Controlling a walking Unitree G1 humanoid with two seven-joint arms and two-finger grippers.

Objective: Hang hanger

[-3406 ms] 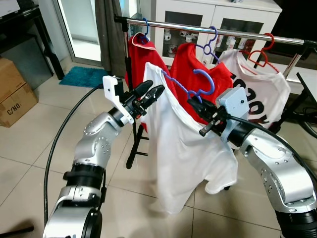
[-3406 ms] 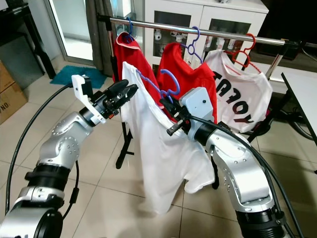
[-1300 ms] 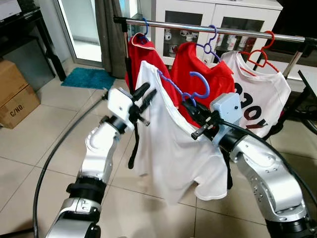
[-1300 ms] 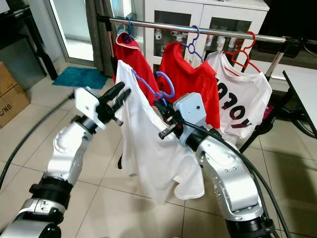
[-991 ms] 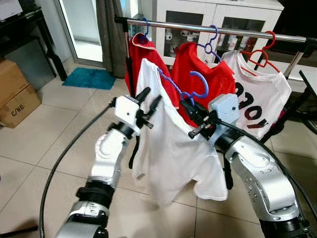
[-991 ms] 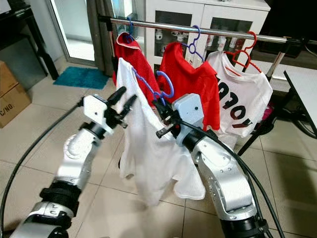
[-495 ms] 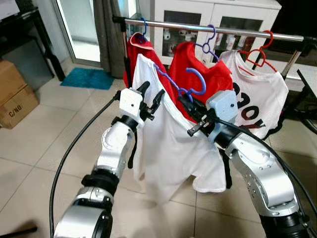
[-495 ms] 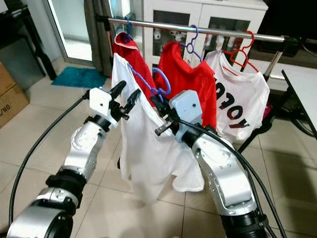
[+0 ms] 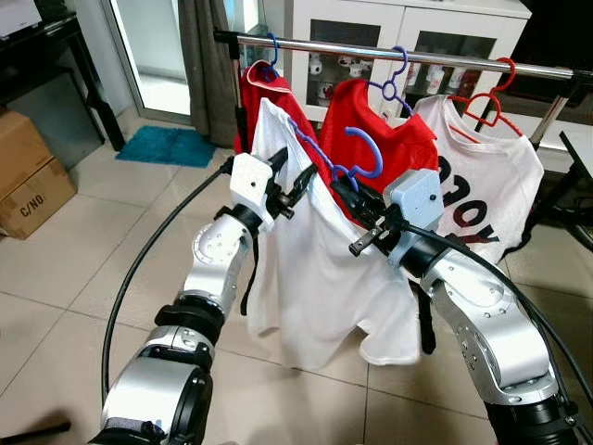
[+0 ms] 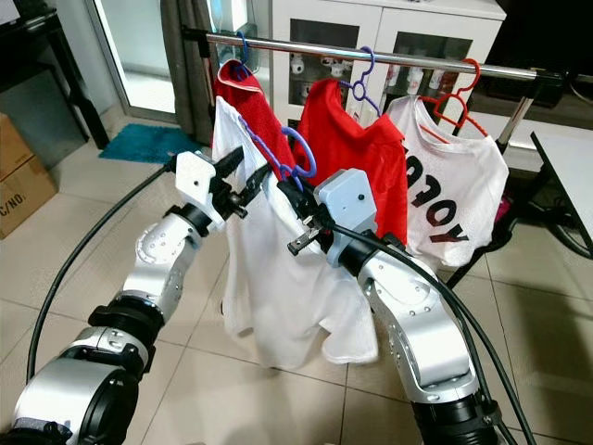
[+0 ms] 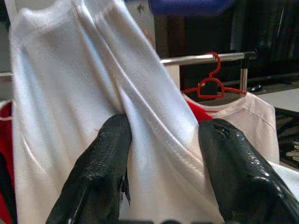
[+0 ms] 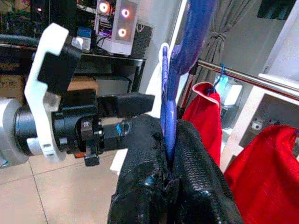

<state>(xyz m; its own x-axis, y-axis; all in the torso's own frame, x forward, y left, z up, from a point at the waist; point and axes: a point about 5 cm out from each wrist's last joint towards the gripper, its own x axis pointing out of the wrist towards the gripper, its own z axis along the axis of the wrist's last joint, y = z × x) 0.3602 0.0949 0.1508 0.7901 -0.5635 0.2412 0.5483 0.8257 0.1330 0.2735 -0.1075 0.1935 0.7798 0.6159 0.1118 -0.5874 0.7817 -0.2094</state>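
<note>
A white T-shirt (image 9: 315,278) hangs on a blue hanger (image 9: 366,153) in front of the metal clothes rail (image 9: 445,60), below rail height. My right gripper (image 9: 345,193) is shut on the hanger's neck, just under its hook; the right wrist view shows the fingers (image 12: 140,154) clamped on the blue hanger (image 12: 187,42). My left gripper (image 9: 292,176) is at the shirt's left shoulder. It is open, with a fold of the white fabric (image 11: 154,116) lying between its two fingers (image 11: 100,163).
On the rail hang a red shirt (image 9: 264,93) on a blue hanger, a second red shirt (image 9: 371,120) on a purple hanger, and a white printed shirt (image 9: 482,176) on a red hanger. A cardboard box (image 9: 28,176) and a teal mat (image 9: 167,146) lie left.
My left gripper has swung in from the left and now straddles the shirt's shoulder. The right gripper has carried the hanger a little to the left.
</note>
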